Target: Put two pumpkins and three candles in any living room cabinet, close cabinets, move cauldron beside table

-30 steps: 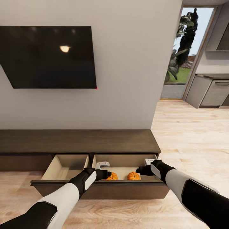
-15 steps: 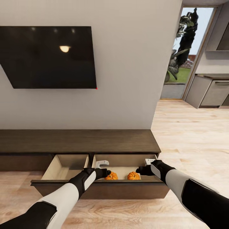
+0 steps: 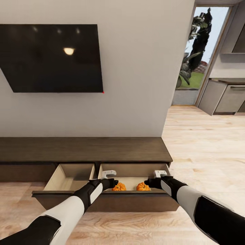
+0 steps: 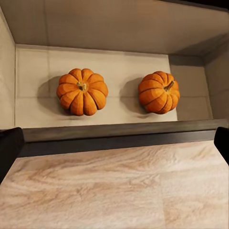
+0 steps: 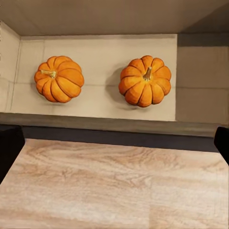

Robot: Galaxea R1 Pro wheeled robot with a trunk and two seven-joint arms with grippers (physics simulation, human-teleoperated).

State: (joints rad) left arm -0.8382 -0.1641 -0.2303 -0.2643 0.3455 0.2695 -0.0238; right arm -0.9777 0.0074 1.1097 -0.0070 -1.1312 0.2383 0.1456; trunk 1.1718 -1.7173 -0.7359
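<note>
The cabinet (image 3: 85, 149) is a long dark-brown console with a wide drawer front (image 3: 105, 200) pulled out. Two orange pumpkins (image 3: 119, 186) (image 3: 143, 186) sit side by side in its right pale-wood compartment; they also show as pumpkins (image 4: 82, 91) (image 4: 159, 92) in the left wrist view and pumpkins (image 5: 59, 78) (image 5: 145, 81) in the right wrist view. My left gripper (image 3: 114, 184) (image 4: 114, 143) and right gripper (image 3: 148, 183) (image 5: 114, 138) hang over the drawer front's top edge, both open wide and holding nothing. Candles, cauldron and table are out of view.
The drawer's left compartment (image 3: 69, 177) looks bare inside. A dark TV (image 3: 51, 58) hangs on the wall above the console. To the right, wood floor (image 3: 204, 143) leads to a doorway (image 3: 194, 61) and grey kitchen units (image 3: 224, 97).
The whole view has shifted slightly, so the camera moved. Both grippers have hardly moved relative to the console, and the drawer front is still pulled out as far as before. The pumpkins lie as before.
</note>
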